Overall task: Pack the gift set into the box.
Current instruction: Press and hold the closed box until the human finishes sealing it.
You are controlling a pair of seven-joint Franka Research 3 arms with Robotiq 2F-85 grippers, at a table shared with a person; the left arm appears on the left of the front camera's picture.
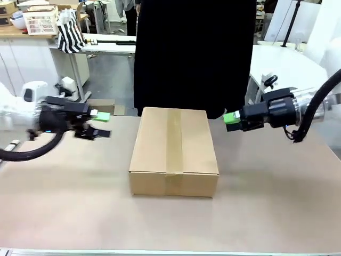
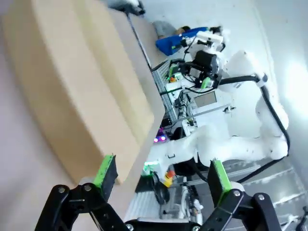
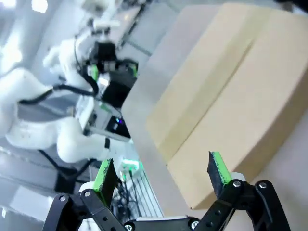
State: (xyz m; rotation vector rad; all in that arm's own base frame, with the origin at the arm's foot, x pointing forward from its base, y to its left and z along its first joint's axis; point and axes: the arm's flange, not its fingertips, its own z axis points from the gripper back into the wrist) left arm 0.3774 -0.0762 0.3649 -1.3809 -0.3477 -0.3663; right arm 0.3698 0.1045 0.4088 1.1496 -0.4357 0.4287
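Note:
The large brown cardboard box [image 1: 174,152] rests in the middle of the table with its flaps down and a tape strip along the top seam. My left gripper [image 1: 101,124] hovers open to the box's left, a short gap away, pointing toward it. My right gripper [image 1: 230,118] hovers open beside the far right corner. In the left wrist view the box [image 2: 72,86] lies ahead of my open gripper [image 2: 161,173], nothing between the pads. In the right wrist view the box [image 3: 231,96] fills the area beyond my open gripper [image 3: 162,171]. No gift set is in view.
A person in black [image 1: 194,53] stands at the far side, right behind the box. Bare tabletop [image 1: 170,224] stretches in front of the box. White tables and shelves with clutter stand in the background [image 1: 48,24].

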